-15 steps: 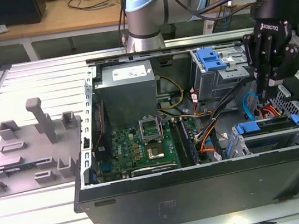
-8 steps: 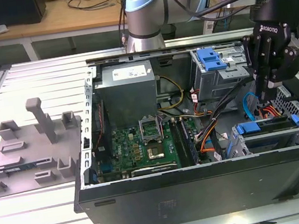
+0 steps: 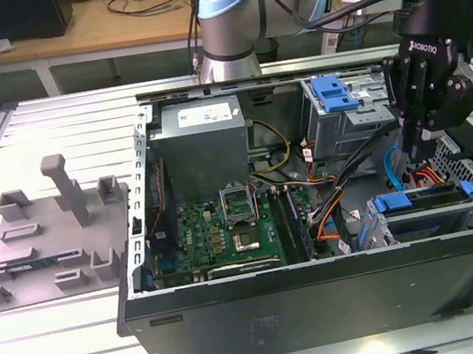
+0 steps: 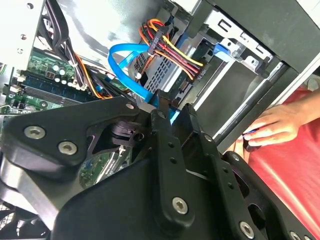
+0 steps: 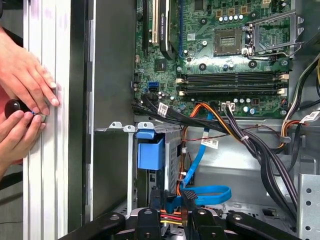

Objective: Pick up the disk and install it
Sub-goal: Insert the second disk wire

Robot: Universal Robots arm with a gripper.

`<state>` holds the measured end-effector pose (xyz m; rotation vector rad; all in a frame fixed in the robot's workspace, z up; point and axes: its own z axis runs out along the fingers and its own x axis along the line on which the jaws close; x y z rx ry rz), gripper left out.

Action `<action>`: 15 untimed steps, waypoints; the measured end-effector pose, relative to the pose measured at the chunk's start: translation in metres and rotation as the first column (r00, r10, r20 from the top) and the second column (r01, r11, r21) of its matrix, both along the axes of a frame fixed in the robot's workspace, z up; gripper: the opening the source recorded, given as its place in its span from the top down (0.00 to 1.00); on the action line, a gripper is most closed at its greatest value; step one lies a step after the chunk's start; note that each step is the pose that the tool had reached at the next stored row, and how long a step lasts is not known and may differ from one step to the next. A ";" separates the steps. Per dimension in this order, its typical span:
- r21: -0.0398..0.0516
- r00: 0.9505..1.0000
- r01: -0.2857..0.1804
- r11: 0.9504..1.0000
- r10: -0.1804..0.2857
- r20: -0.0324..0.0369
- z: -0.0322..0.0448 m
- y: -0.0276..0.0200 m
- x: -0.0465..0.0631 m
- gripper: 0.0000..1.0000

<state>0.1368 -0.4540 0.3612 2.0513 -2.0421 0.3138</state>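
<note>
Disk (image 3: pixel 423 200) just below hand (image 3: pixel 417 153)

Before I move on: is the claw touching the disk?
Cannot tell. In the exterior view the claw hangs just above the disk; neither gap nor contact shows plainly.

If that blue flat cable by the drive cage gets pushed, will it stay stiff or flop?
Probably floppy: the blue flat cable lies in a loose curved loop. It looks thin, so likely light and easily pushed aside. Running among black wires, it may snag.
</note>
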 end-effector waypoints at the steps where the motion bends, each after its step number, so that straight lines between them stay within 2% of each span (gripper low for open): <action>1: 0.000 1.000 0.000 1.000 0.000 0.000 -0.0001 0.0000 0.000 0.69; 15: 0.001 1.000 0.000 1.000 0.000 0.005 -0.0013 -0.0001 -0.002 0.69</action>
